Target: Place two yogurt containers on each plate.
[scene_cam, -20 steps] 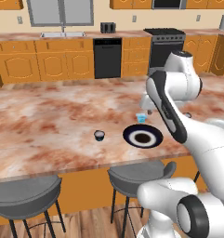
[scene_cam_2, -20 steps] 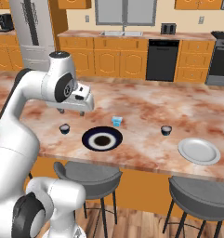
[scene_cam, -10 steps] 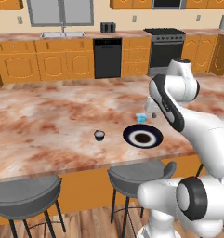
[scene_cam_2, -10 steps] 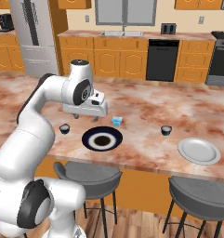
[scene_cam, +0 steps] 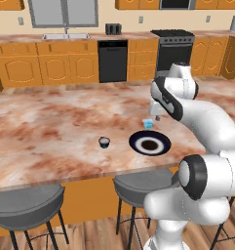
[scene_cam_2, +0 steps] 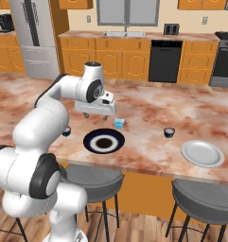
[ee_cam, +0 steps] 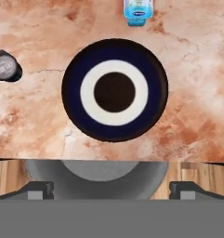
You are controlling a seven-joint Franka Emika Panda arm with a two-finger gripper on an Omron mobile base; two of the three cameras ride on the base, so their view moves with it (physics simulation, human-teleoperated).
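Note:
The black-navy plate [scene_cam: 137, 142] [scene_cam_2: 90, 141] [ee_cam: 72, 93], with its white ring and brown centre, lies bare near the counter's front edge. Just behind it stands a pale blue yogurt container [scene_cam: 148, 123] [scene_cam_2: 118, 124] [ee_cam: 138, 11]. A dark round container [scene_cam: 104, 142] [scene_cam_2: 66, 131] [ee_cam: 5, 66] sits to the plate's left, and another [scene_cam_2: 169, 133] stands between the two plates. The light grey plate [scene_cam_2: 202, 153] lies bare at the right. My gripper [scene_cam: 156, 116] [scene_cam_2: 96, 115] [ee_cam: 111, 188] hovers above the dark plate, open and holding nothing.
Grey bar stools [scene_cam: 138, 185] [scene_cam_2: 89, 177] [ee_cam: 97, 173] stand under the counter's front edge. Across the kitchen run wooden cabinets with a dishwasher [scene_cam: 112, 61], a stove [scene_cam: 173, 49] and a fridge [scene_cam_2: 37, 38].
The hand has shifted a little across, to over the dark plate. Plates and containers have not moved.

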